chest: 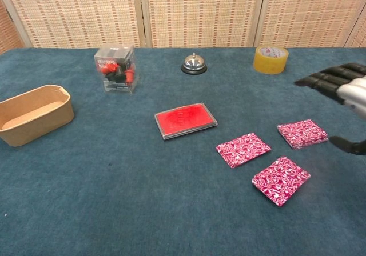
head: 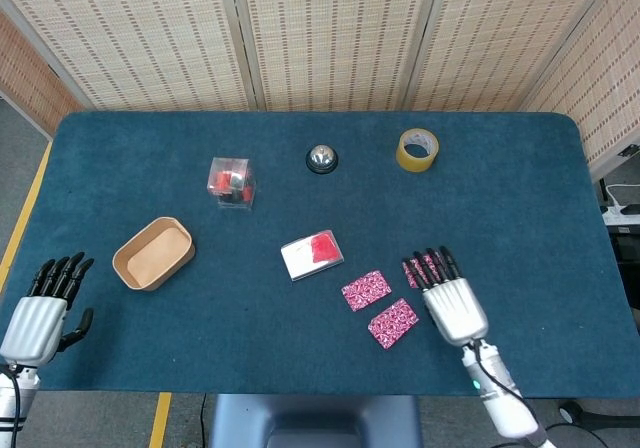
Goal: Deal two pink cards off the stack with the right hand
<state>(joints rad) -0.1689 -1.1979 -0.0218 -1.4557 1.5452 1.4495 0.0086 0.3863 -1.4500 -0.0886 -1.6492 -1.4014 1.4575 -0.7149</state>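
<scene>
Two single pink patterned cards lie flat on the blue table: one (head: 366, 289) (chest: 243, 149) nearer the middle, the other (head: 393, 322) (chest: 281, 179) closer to the front edge. The pink stack (chest: 302, 133) sits to their right; in the head view my right hand (head: 453, 300) hangs over it and hides most of it. That hand (chest: 343, 90) is open, fingers stretched out and apart, holding nothing, raised above the table at the right edge of the chest view. My left hand (head: 42, 308) is open at the table's front left corner.
A red-topped flat case (head: 312, 254) (chest: 186, 119) lies left of the cards. A cardboard bowl (head: 153, 253) (chest: 33, 113) stands at the left, with a clear box of red pieces (head: 231, 182) (chest: 116, 68), a silver bell (head: 321, 158) (chest: 194, 64) and a tape roll (head: 417, 150) (chest: 270, 59) along the back.
</scene>
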